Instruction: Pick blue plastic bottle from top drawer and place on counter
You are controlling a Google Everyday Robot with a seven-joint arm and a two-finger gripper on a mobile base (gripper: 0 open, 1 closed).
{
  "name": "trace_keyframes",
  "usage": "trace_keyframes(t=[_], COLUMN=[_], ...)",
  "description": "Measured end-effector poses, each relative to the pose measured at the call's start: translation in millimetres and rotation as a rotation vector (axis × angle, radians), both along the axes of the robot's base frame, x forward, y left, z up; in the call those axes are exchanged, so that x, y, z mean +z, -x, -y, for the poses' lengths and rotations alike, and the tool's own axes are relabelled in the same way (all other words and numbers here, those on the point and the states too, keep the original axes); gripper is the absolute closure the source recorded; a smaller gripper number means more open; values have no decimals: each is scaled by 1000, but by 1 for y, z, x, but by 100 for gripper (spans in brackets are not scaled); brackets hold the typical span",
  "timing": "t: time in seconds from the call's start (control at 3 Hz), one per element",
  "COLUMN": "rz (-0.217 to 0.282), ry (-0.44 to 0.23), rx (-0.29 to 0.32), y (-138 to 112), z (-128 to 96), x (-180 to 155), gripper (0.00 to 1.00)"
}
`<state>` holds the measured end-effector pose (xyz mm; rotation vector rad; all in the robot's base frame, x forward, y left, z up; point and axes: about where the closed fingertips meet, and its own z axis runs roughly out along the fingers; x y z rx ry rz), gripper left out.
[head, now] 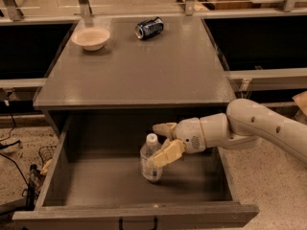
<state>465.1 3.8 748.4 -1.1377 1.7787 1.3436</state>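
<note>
The blue plastic bottle point(150, 164), clear with a white cap, stands upright in the middle of the open top drawer point(134, 210). My gripper point(155, 145) reaches into the drawer from the right. It is open, with one finger point(164, 129) behind the bottle and the other finger point(166, 155) in front of its right side. The bottle rests on the drawer floor. The counter point(144, 66) lies above and behind the drawer.
A dark blue soda can point(148, 27) lies on its side at the back of the counter. A pale bowl point(90, 37) sits at the counter's back left. Cables and a small wire basket point(45, 155) lie on the floor left of the drawer.
</note>
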Motion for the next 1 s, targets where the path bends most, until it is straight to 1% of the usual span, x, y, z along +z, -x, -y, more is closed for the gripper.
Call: trace_keyframes(t=[0.33, 0.67, 1.0], rz=[-4, -18, -18], ry=[-2, -13, -13], rx=[6, 48, 50], y=[1, 11, 11], z=[-3, -22, -23], x=[-2, -14, -14], gripper=[0, 0, 0])
